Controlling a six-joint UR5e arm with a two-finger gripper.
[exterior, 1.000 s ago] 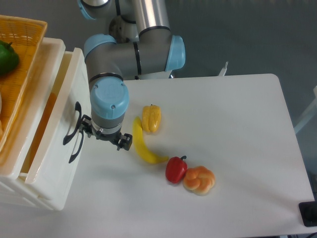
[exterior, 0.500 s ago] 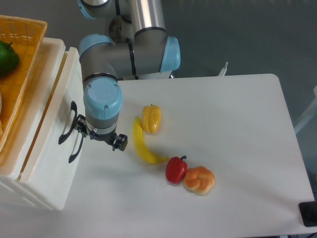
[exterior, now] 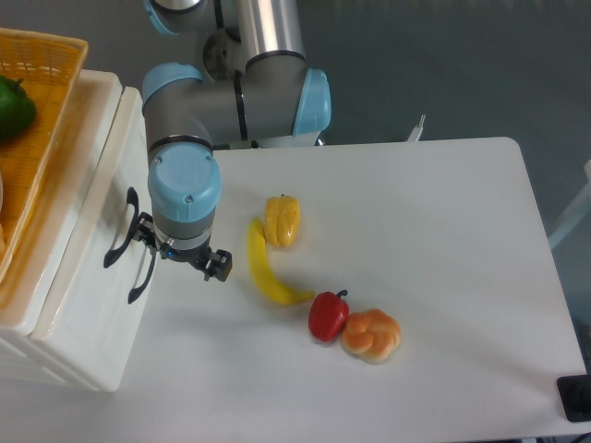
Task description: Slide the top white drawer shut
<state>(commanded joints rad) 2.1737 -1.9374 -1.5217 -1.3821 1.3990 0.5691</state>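
Observation:
The top white drawer (exterior: 111, 175) is pushed almost flush into the white cabinet (exterior: 65, 305) at the left, with only a thin gap along its top. Its black curved handle (exterior: 118, 229) sits on its front, above the lower drawer's black handle (exterior: 140, 275). My gripper (exterior: 175, 257) hangs under the blue wrist right against the drawer fronts, next to the handles. Its fingers are in view below the wrist, and they are open. It holds nothing that I can see.
A woven orange basket (exterior: 42, 69) with a green fruit (exterior: 13, 103) sits on the cabinet top. On the table lie a yellow pepper (exterior: 283, 220), a banana (exterior: 268, 268), a red pepper (exterior: 328, 316) and a bread roll (exterior: 372, 334).
The gripper moved left against the top drawer's front, and the drawer slid left into the cabinet, from well open to nearly shut.

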